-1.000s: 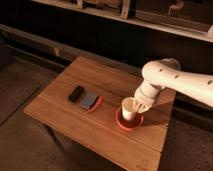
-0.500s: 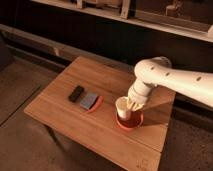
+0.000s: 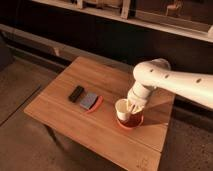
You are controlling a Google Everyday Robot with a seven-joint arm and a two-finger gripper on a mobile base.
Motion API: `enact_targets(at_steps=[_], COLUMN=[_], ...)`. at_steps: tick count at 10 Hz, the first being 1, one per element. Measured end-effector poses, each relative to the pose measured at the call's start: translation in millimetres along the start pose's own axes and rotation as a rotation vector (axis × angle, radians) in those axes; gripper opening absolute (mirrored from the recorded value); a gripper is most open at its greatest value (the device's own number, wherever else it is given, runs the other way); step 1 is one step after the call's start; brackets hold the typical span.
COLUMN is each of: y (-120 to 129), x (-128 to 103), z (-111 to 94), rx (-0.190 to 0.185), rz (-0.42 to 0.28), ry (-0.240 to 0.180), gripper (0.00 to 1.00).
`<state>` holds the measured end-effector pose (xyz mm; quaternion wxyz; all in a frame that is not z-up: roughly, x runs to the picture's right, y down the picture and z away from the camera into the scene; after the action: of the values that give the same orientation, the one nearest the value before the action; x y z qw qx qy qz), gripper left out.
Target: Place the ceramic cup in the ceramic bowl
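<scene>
From my remote station I cannot tell the pincer (image 3: 132,106) state at the ceramic cup (image 3: 121,108) rim; any snag risks tipping it from the ceramic bowl (image 3: 131,121) onto the worktop (image 3: 65,107).

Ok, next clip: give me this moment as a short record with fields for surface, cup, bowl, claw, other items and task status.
surface: wooden table
ceramic cup: cream-white, upright, sitting in the bowl
ceramic bowl: red-orange, near the table's right end, cup inside it
claw: right at the cup's rim, on its right side, reaching down from the white arm
other items: small black object and a grey object on a flat red-edged piece, left of the bowl, apart from it
task status: cup appears to be in the bowl; claw not yet clear of it
</scene>
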<state>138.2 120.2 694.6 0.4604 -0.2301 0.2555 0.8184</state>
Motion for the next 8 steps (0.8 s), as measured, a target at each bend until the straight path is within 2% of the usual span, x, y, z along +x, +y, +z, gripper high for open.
enact_targets(at_steps=[3,5,6,8], y=[-14.2,-17.2,-15.8,-14.9], x=[4.2,4.0,3.3,2.6], z=[3.1,3.0,2.6,2.5], rx=[0.001,0.002,0.001,0.003], rz=[0.028,0.032,0.027,0.021], ry=[0.007,0.007,0.005,0.005], gripper=[0.27,0.38,0.5,0.51])
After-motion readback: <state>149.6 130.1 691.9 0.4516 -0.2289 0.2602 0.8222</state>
